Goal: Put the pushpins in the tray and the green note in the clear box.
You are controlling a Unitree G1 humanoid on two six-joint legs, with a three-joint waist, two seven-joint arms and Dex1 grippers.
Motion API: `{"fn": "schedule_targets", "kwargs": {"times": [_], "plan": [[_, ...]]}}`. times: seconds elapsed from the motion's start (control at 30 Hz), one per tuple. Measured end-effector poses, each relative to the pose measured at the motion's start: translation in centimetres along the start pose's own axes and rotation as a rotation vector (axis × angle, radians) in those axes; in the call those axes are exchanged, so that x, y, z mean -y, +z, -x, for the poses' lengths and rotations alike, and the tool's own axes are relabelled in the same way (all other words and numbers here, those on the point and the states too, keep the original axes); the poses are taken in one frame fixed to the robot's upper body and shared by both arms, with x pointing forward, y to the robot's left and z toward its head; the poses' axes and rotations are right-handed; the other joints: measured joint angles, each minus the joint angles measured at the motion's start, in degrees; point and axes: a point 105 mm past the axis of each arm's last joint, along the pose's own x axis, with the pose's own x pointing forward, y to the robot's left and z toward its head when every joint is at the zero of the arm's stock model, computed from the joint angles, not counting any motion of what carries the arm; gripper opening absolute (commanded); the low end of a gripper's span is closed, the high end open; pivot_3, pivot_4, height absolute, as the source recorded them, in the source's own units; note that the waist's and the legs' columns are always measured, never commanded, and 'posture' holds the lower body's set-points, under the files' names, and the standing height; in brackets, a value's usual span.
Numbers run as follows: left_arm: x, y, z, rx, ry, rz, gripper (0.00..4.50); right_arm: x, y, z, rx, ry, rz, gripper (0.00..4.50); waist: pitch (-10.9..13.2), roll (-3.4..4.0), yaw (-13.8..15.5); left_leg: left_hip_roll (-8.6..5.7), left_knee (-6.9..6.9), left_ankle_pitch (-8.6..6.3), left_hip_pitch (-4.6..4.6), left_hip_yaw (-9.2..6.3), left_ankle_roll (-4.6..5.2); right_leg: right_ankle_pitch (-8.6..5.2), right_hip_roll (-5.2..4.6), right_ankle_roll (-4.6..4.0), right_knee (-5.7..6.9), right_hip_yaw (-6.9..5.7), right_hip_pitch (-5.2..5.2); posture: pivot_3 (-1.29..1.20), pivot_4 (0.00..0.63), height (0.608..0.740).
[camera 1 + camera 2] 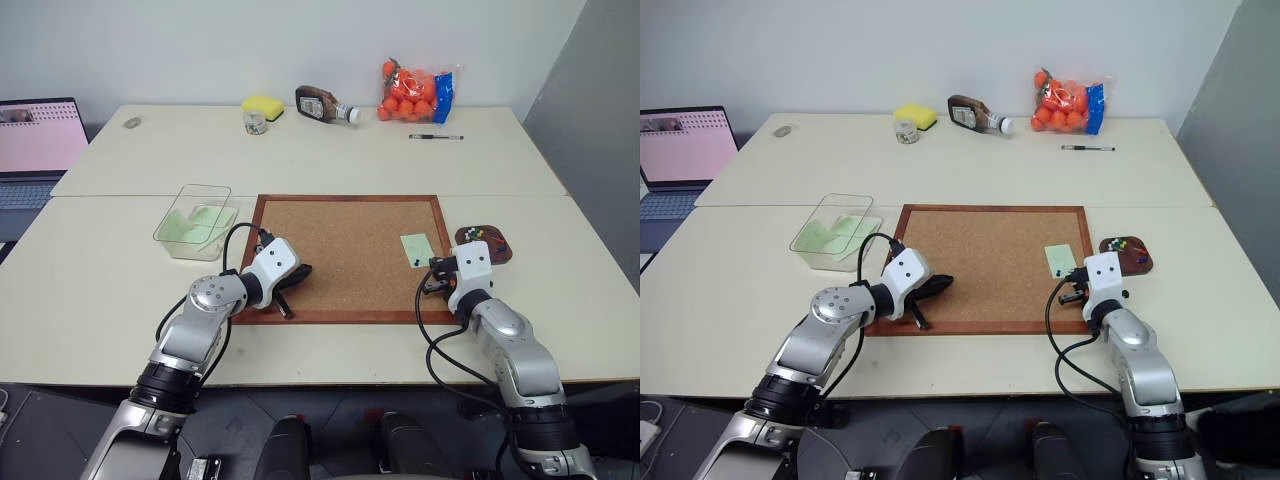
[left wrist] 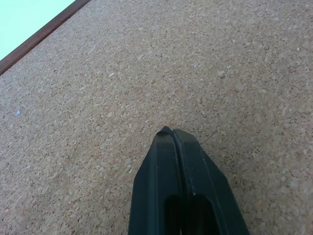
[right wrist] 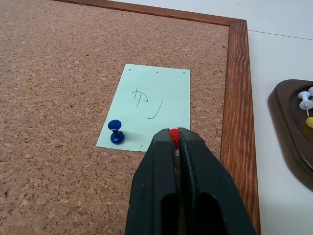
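right hand (image 3: 175,133): clamped on red pushpin (image 3: 173,133) | green note (image 3: 146,105): just ahead

Left arm enters from lower left of the head view, forearm angled up toward centre. Left gripper (image 1: 292,277) sits low, pointing right and slightly downward; its black fingers (image 2: 182,161) pressed flat together, nothing between them. Right arm rises from lower right, wrist bent forward. Right gripper (image 3: 174,134) has fingers (image 3: 159,161) clamped on a red pushpin (image 3: 173,133) at their tips.
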Motion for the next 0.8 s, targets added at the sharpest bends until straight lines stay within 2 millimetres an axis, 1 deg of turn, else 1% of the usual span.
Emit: {"fn": "schedule_targets", "kwargs": {"times": [0.33, 0.37, 0.5, 0.73, 0.8], "plan": [[0.3, 0.1, 0.1, 0.004, -0.004, -0.003, 0.00, 0.1, 0.0, 1.1, 0.044, 0.013, -0.097, 0.09, 0.0, 0.01, 0.0, 0.00, -0.04, 0.00, -0.03, -0.01, 0.00, -0.01, 0.00, -0.02, -0.01, 0.00, -0.04, 0.00, 0.150, 0.740], [0.3, 0.1, 0.1, 0.004, -0.004, -0.003, 0.00, 0.2, 0.3, 1.2, 0.062, 0.007, -0.109, 0.09, 0.0, 0.01, 0.0, 0.00, -0.04, 0.00, -0.03, 0.00, 0.00, -0.01, 0.00, -0.02, -0.01, 0.00, -0.04, 0.00, 0.150, 0.740], [0.3, 0.0, 0.1, -0.001, -0.004, 0.001, 0.00, 0.6, 2.9, 1.7, 0.175, -0.007, -0.132, 0.09, 0.0, 0.00, 0.0, 0.01, -0.04, 0.00, -0.02, 0.00, 0.00, -0.01, 0.00, -0.02, -0.01, 0.00, -0.03, 0.00, 0.150, 0.740], [0.3, 0.0, 0.1, -0.002, -0.003, 0.001, 0.00, 1.6, 3.2, 1.9, 0.187, -0.044, -0.132, 0.09, 0.0, 0.00, -0.1, 0.01, -0.04, 0.00, -0.02, 0.00, 0.00, -0.01, 0.00, -0.02, -0.01, 0.01, -0.04, 0.00, 0.150, 0.740], [0.3, 0.0, 0.1, -0.003, -0.002, 0.002, 0.00, 2.4, 3.4, 2.0, 0.186, -0.076, -0.108, 0.09, 0.0, 0.00, -0.1, 0.01, -0.04, 0.00, -0.02, 0.01, 0.00, -0.01, 0.00, -0.02, -0.01, 0.01, -0.03, 0.00, 0.150, 0.740]]}}
